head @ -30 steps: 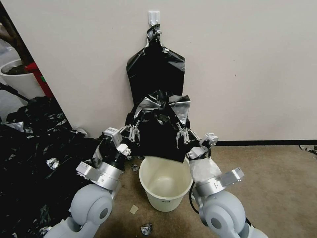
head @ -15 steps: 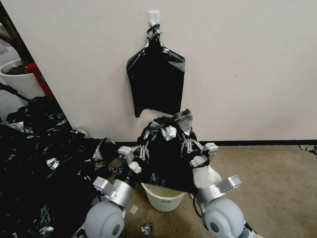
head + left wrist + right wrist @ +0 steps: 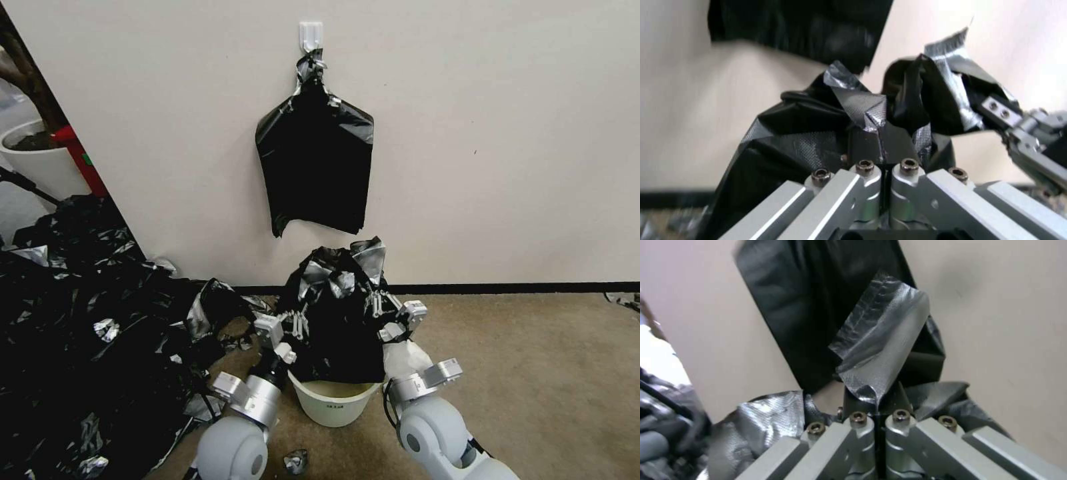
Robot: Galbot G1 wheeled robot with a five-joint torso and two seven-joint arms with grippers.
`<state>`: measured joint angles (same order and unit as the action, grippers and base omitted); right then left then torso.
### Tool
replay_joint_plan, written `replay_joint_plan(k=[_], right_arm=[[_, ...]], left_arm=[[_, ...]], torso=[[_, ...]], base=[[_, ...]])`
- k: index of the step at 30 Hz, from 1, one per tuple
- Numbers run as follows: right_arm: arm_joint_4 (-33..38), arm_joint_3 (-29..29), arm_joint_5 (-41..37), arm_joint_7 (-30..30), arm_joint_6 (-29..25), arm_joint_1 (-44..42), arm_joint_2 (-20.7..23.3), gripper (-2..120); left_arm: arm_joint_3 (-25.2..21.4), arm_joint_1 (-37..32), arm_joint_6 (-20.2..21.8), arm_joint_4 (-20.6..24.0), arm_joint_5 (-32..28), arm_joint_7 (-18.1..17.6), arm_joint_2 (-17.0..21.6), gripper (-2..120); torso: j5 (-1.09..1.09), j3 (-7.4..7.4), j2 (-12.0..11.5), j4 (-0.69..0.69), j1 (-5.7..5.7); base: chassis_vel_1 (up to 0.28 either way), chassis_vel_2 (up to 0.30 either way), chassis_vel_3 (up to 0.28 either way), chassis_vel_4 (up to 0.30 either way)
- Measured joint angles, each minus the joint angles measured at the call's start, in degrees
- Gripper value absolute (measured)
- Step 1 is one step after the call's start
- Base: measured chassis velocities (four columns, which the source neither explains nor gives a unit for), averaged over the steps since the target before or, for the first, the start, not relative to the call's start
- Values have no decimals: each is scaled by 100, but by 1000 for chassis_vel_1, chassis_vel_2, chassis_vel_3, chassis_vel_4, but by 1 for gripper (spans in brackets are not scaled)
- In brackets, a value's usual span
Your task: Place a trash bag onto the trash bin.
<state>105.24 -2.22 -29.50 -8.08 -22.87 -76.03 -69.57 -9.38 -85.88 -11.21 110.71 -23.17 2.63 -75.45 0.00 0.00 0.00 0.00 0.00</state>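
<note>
Lowered: trash bag [image 3: 333, 333] onto trash bin [image 3: 331, 405] | both end effectors clamped on bag | label unreadable

Support surface: brown carpeted floor [image 3: 533, 373], bounded at the rear by a wall with a dark baseboard.

Resting directly on it: cream-white trash bin [image 3: 331, 403], upright, near the front centre. Broad heap of black plastic [image 3: 80, 320] flecked with silver scraps, covering the left portion and reaching close to the bin. Small crumpled silver-black scrap [image 3: 295, 461] just in front of the bin. White planter [image 3: 40, 163] at far left, beyond the heap.
</note>
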Motion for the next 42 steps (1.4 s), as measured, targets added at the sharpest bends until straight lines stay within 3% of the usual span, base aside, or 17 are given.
replay_joint_plan(k=[7, 10, 15, 17, 21, 25, 30, 32, 40, 42], right_arm=[[-43, 403, 73, -1207, 56, -283, 158, 0], [395, 679, -74, -2018, 376, -559, 330, 0], [1002, 893, -304, -2537, 722, -764, 472, 0], [1555, 1048, -400, -2795, 955, -904, 645, 0], [1855, 1125, -502, -3022, 1202, -978, 764, 0], [2245, 1242, -821, -3527, 1789, -1034, 982, 0], [2401, 1221, -932, -3704, 2129, -1037, 1180, 0], [2463, 1111, -1070, -3737, 2328, -1010, 1314, 0], [2403, 812, -1214, -3092, 2515, -642, 1469, 0], [2380, 726, -1246, -2752, 2773, -428, 1532, 0]], left_arm=[[180, -349, -48, -28, 441, -547, 68, 0], [294, -639, -112, 265, 719, -1183, 188, 0], [400, -906, -124, 582, 938, -1702, 309, 0], [501, -1136, -123, 881, 1264, -2180, 393, 0], [566, -1236, -77, 1020, 1390, -2386, 422, 0], [643, -1308, 137, 1149, 1515, -2714, 506, 0], [695, -1315, 453, 1242, 1467, -2832, 599, 0], [714, -1312, 774, 1364, 1287, -2813, 668, 0], [464, -1046, 1151, 1434, 811, -2166, 875, 0], [289, -912, 1364, 1446, 605, -1739, 1002, 0]], torso=[[0, 0, 0, 0, 0], [0, -1, 0, -1, 0], [-1, -1, 0, 0, 0], [0, 0, 0, 0, 0], [0, -1, 0, 0, 0], [5, 0, 0, -4, 0], [4, 0, 0, -3, 0], [-1, 0, 0, 0, 0], [-3, 0, 0, 1, 0], [-2, 0, 0, 0, 0]], base=[[0, 0, 0, 0], [0, 0, 0, 0], [0, 0, 0, 0], [0, 0, 0, 0], [0, 0, 0, 0], [0, 0, 0, 0], [0, 0, 0, 0], [0, 0, 0, 0], [0, 0, 0, 0], [0, 0, 0, 0]])
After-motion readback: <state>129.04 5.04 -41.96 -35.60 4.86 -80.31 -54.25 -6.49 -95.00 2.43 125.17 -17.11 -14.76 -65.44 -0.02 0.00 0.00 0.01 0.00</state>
